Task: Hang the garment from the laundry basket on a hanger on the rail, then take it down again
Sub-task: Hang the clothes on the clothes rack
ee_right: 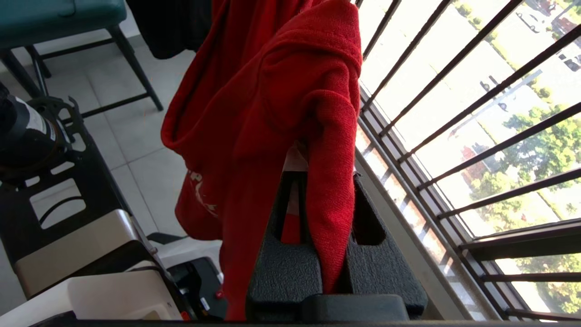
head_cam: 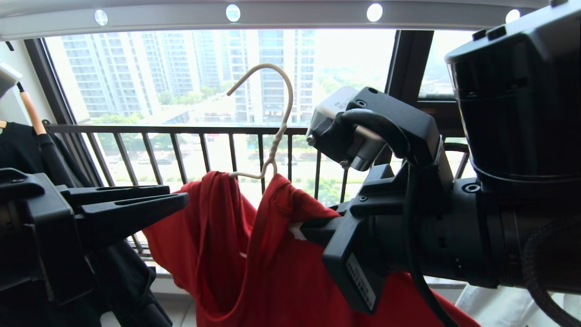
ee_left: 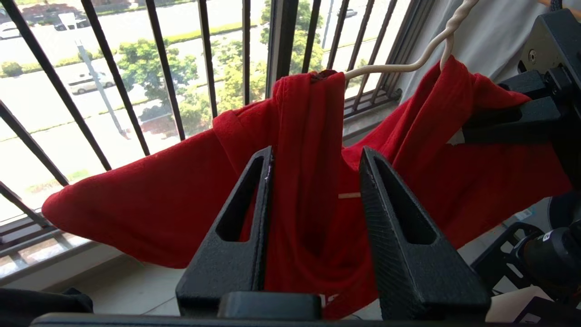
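Observation:
The red garment hangs bunched on the cream wire hanger, whose hook stands free in the air below the grey rail. My right gripper is shut on a fold of the garment at its right shoulder; the right wrist view has that gripper with red cloth pinched between its jaws. My left gripper is at the garment's left shoulder, open. In the left wrist view that gripper has its jaws spread around a hanging fold of the garment, under the hanger. The laundry basket is out of view.
The dark barred window railing runs close behind the garment. A black garment hangs at the far left. White cloth lies at the lower right. A teal chair stands on the tiled floor.

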You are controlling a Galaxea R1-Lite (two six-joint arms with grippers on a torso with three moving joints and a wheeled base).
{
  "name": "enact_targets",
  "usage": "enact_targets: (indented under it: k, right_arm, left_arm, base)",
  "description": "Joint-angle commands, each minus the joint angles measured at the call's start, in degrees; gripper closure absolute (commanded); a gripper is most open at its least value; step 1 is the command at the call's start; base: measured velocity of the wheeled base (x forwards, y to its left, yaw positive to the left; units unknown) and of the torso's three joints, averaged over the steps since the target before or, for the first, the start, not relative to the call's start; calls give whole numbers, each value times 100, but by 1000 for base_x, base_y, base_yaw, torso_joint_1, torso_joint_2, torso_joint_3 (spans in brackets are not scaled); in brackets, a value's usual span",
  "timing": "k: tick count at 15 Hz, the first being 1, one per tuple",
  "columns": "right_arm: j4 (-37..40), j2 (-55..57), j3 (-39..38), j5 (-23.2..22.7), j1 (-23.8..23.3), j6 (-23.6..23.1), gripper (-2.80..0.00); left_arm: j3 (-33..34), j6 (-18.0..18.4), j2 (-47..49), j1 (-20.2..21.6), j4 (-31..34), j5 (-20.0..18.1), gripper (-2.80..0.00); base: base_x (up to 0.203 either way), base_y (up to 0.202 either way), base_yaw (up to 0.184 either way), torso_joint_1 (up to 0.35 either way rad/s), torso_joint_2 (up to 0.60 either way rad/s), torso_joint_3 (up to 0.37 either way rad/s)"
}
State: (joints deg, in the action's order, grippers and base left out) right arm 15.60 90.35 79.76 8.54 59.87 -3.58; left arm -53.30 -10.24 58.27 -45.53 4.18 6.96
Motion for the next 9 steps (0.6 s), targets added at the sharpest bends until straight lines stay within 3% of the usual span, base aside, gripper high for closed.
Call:
enact_targets:
  k: [1, 4, 7, 9]
  right_arm:
    - [-5, -53, -5, 16, -1, -2, 0]
    - [4, -236, -19, 20, -73, 6, 0]
    - [22, -403, -83, 16, -211, 7, 0]
    - [22, -507, -150, 16, -271, 7, 0]
  left_arm:
    - [-91, 64, -69, 0, 168, 40, -280]
    - [-415, 128, -277, 70, 704, 229, -280]
    - [-540, 140, -328, 546, 707, 253, -280]
    - [-550, 137, -325, 607, 698, 253, -280]
  base:
    - [0, 0, 0, 0, 0, 0]
    - [0, 0, 0, 0, 0, 0]
    - [0, 0, 0, 0, 0, 0]
    - [0, 0, 0, 0, 0, 0]
